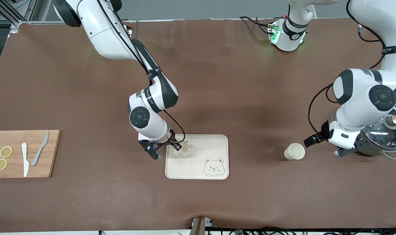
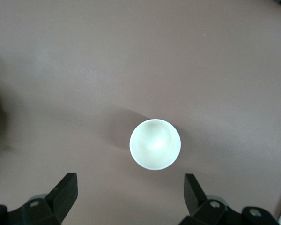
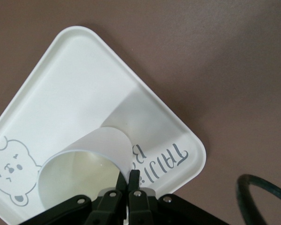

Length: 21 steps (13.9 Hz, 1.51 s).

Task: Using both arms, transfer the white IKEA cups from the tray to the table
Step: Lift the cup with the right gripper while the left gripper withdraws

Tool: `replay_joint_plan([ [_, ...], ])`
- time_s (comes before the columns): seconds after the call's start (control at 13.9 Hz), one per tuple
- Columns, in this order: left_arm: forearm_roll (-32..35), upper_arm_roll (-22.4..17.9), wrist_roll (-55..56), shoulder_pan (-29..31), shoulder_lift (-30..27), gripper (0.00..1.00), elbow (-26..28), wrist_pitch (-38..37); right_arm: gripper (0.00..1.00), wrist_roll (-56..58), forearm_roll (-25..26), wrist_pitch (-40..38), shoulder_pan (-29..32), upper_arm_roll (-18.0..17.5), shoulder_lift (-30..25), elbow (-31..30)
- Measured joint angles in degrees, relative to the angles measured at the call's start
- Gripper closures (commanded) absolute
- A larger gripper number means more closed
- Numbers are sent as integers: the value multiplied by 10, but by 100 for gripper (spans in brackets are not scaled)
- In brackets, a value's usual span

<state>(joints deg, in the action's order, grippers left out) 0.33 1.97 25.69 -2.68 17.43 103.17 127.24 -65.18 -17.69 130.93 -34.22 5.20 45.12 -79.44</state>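
Brown tabletop [image 1: 237,81], both arms out over it. Right gripper [image 1: 177,147] is down at the bear-printed tray [image 1: 214,143], fingers [image 3: 133,180] pinched together on the rim of one white IKEA cup [image 1: 182,150], one finger inside the rim and one outside. That cup sits in the tray corner toward the right arm's end of the table, farther from the front camera than the bear drawing [image 1: 213,167]; in the right wrist view it looks tilted, so whether it rests flat, cannot tell. Left gripper [image 2: 131,194] hovers over bare table with fingers spread wide, holding nothing. Second white IKEA cup [image 1: 294,151] stands upright on the table, apart from the tray, near the glass-lidded pot [image 1: 385,133]. It sits ahead of the spread fingertips, touching neither.
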Motion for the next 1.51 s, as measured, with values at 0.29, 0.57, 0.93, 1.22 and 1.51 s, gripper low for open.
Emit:
replay_joint_plan([
  [0.29, 0, 0, -22, 13, -37, 0, -36, -88, 100, 6, 0, -123, 27, 13, -31, 34],
  [0.57, 0, -1, -73, 27, -70, 0, -83, -202, 100, 129, 2, -246, 101, 15, -119, 10],
  [0.93, 0, -3, -161, 64, -106, 0, -163, -329, 100, 359, 54, -251, 183, 19, -243, -161],
  [1.22, 0, -5, -224, 100, -131, 0, -174, -352, 100, 539, 88, -245, 263, 20, -314, -266],
  [1.51, 0, 1, -225, 97, -142, 0, -174, -366, 100, 708, 121, -110, 348, 20, -318, -384],
])
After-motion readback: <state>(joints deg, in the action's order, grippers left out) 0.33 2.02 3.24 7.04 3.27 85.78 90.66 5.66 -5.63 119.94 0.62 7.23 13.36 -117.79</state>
